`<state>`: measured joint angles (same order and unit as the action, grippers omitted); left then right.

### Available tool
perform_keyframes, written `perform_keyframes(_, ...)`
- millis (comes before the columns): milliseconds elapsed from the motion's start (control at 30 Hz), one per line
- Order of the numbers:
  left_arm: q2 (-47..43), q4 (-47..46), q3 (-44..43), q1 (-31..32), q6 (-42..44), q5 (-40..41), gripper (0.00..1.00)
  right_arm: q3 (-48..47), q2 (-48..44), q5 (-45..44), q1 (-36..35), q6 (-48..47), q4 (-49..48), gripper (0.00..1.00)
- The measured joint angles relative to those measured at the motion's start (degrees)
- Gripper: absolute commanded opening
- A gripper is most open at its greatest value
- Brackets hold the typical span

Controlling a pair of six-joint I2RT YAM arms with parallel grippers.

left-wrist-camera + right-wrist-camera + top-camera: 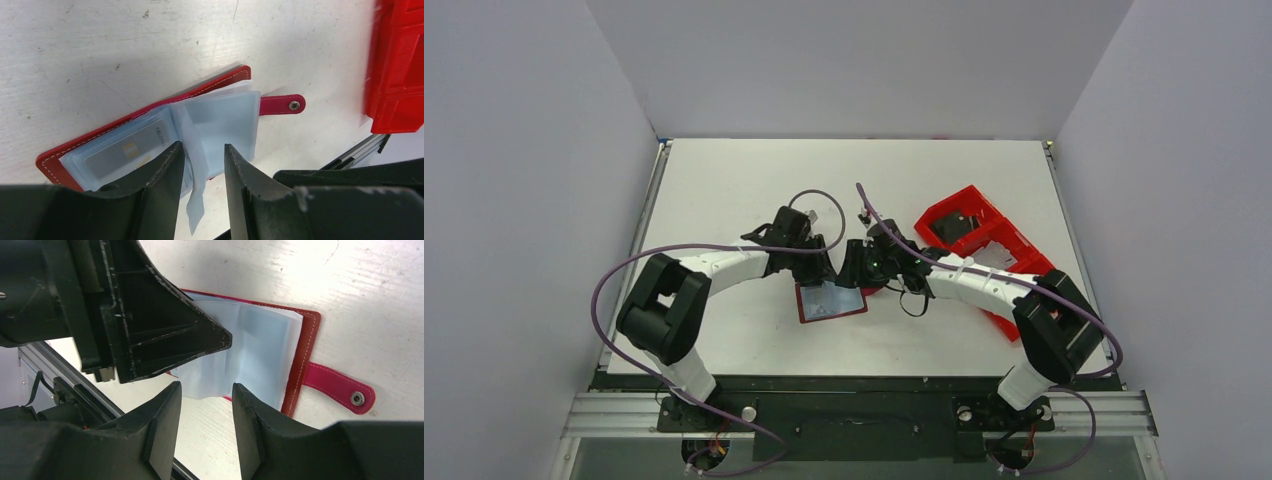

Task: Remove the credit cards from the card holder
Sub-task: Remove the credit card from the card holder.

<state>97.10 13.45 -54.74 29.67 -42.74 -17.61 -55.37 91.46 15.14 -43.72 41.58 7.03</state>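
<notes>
Left gripper [202, 150] fills the near foreground, its jaws partly apart and clamped on nothing. A loose clear sleeve [196, 205] hangs in the gap between them. Card holder [55, 160] lies spread open on the white table [100, 50], mid-table between the two arms. One credit card [125, 150] sits inside the left-hand plastic pocket. Snap strap [280, 105] projects from the holder's right edge. Right gripper [206, 387] is partly open at the sleeve edge and holds nothing. Red tray [984, 245] lies further right, apart from the holder.
</notes>
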Motion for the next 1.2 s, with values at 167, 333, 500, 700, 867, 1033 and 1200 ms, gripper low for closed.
perform_keyframes(167, 0.0, 0.02, -0.92, 0.68, -0.09, -0.68, 0.33, 1.44, -1.29, -0.92, 0.7, 0.0, 0.98, 0.38)
perform_keyframes(333, 0.33, 0.02, -2.43, 1.73, -0.13, -0.92, 0.33, 3.26, -5.6, -2.38, 1.9, 0.0, 1.88, 0.38)
perform_keyframes(500, 2.78, -0.33, -4.55, 3.04, -0.26, -1.14, 0.33, 4.37, -9.75, -4.07, 2.62, 0.02, 2.27, 0.37)
perform_keyframes(700, 7.58, -0.87, -5.44, 4.17, -0.68, -1.38, 0.33, 5.66, -11.26, -4.98, 2.84, 0.02, 2.86, 0.37)
perform_keyframes(867, 8.26, -1.25, -5.97, 4.52, -1.2, -2.14, 0.33, 6.67, -11.32, -5.31, 2.84, 0.22, 3.58, 0.37)
perform_keyframes(1033, 7.78, -0.17, -6.16, 4.48, -1.01, -1.25, 0.33, 6.67, -11.32, -5.27, 2.82, 0.52, 3.8, 0.37)
perform_keyframes(1200, 3.58, 3.41, -6.16, 3.52, -0.09, 1.09, 0.33, 6.38, -10.95, -4.85, 2.14, 1.07, 3.8, 0.36)
